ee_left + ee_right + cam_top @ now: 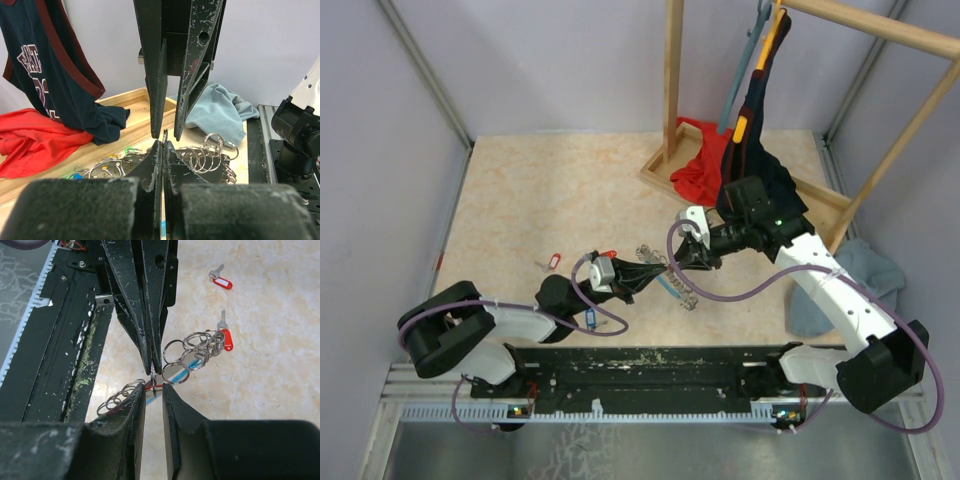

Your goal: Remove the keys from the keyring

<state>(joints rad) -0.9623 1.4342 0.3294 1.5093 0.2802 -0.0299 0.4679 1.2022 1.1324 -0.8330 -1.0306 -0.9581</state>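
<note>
The left fingers [162,148] are pressed together on one steel ring of the keyring [192,352], pinching it edge-on at their very tips. The right fingers [153,390] meet them tip to tip from the opposite side and stand a narrow gap apart astride that same ring; whether their pads bear on it cannot be told. From this meeting point the keyring's long axis runs crosswise to both pairs of fingers, trailing off to either side over the surface [270,405]. A red-tagged key [227,340] lies on the table below, past the end of the stretch that leads away beyond the right fingertips, alongside the left fingers, and is not attached. A second red-tagged key [220,280] lies further that way, well apart from the rings. By this layout the right fingers seem better placed to slide outward along the chain while the left hold it.
</note>
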